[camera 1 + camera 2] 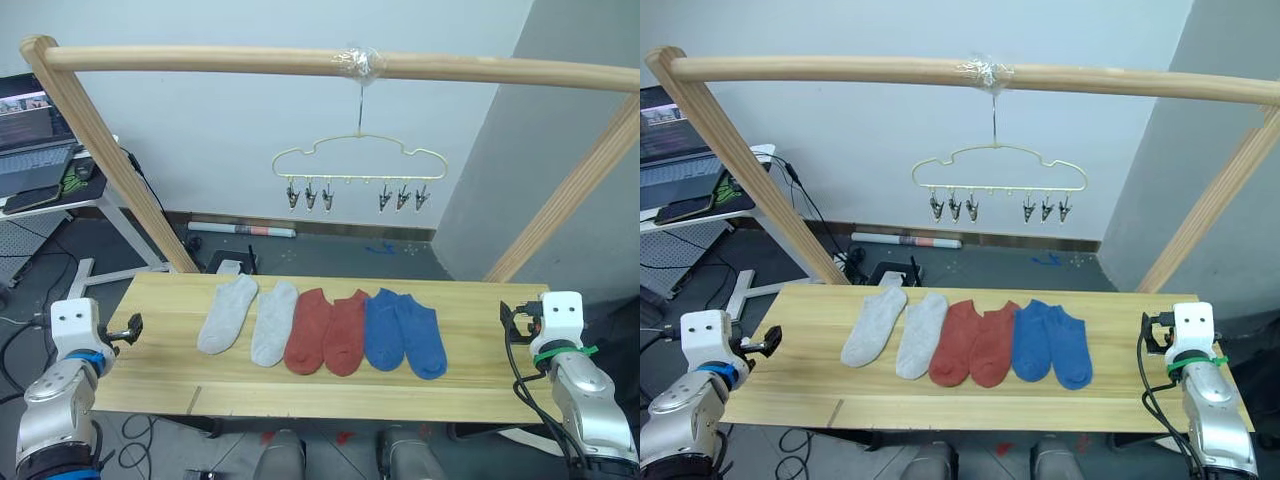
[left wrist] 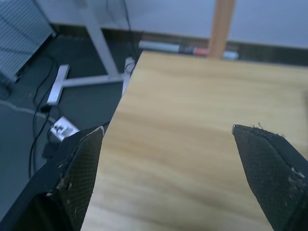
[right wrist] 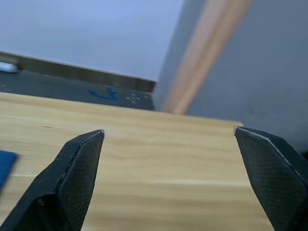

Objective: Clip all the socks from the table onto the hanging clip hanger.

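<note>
1. six socks in a row on the table (image 1: 450, 370), side by side near its middle, toes toward the robot: two light grey socks (image 1: 228, 312) at 9 o'clock of the row, two rust red socks (image 1: 308, 330) in the centre, two blue socks (image 1: 382, 328) at 3 o'clock. neighbours touching or just beside each other.
2. clip hanger (image 1: 360, 153) hung by its hook from the wooden beam (image 1: 200, 60), at 12 o'clock above the socks; six metal clips (image 1: 309, 194) dangling in two groups of three, all bare.
3. left gripper (image 2: 168, 132) over the table's 9 o'clock edge, jaws spread wide, nothing between the fingers (image 2: 79, 173).
4. right gripper (image 3: 168, 132) over the table's 3 o'clock end, jaws also wide, holding nothing; well apart from the socks.
5. laptop (image 1: 30, 140) on a side desk at 10 o'clock.
</note>
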`<act>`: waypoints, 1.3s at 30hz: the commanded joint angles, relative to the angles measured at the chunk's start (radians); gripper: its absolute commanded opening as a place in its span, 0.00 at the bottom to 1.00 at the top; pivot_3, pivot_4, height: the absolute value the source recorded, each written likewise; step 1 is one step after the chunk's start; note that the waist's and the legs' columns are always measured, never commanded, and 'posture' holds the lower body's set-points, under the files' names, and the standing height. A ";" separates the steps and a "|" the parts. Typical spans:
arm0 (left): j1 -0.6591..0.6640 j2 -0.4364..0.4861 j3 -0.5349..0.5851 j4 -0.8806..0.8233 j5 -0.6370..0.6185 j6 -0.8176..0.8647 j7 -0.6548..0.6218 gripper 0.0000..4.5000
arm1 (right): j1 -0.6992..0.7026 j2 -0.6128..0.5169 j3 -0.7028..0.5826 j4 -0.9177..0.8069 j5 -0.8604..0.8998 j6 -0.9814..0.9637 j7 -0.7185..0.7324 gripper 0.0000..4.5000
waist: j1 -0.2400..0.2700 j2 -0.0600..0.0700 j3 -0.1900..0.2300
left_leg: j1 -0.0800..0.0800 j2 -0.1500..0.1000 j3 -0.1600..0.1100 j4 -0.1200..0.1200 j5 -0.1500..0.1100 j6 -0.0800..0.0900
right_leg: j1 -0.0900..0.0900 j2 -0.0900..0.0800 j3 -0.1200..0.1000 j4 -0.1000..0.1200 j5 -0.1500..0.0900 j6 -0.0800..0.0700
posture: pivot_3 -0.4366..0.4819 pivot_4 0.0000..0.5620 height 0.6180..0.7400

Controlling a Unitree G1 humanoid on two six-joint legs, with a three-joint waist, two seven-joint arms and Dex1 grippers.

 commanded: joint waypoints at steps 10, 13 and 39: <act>-0.172 -0.063 -0.232 -0.482 -0.028 0.196 -0.037 0.99 | -0.208 -0.067 0.136 -0.170 0.156 0.070 0.304 1.00 | -0.001 -0.003 0.040 | -0.002 0.000 -0.002 0.002 0.000 0.000 | 0.000 0.001 0.000 0.001 0.000 0.000 | 0.54 0.38 1.00; -0.245 -0.125 -0.282 -0.490 -0.024 0.222 -0.007 0.99 | -0.246 -0.058 0.178 -0.206 0.183 0.097 0.336 1.00 | -0.003 -0.003 0.045 | -0.003 0.000 -0.002 0.001 0.000 0.000 | 0.000 0.002 0.000 0.001 -0.001 0.003 | 0.53 0.38 1.00; -0.524 -0.378 -0.393 -0.057 0.212 -0.195 0.167 0.74 | -0.428 0.027 0.329 -0.308 0.214 0.187 0.368 1.00 | -0.036 -0.005 0.068 | -0.004 -0.001 -0.003 0.005 0.000 0.000 | 0.000 0.002 0.001 0.002 0.002 0.011 | 0.43 0.41 1.00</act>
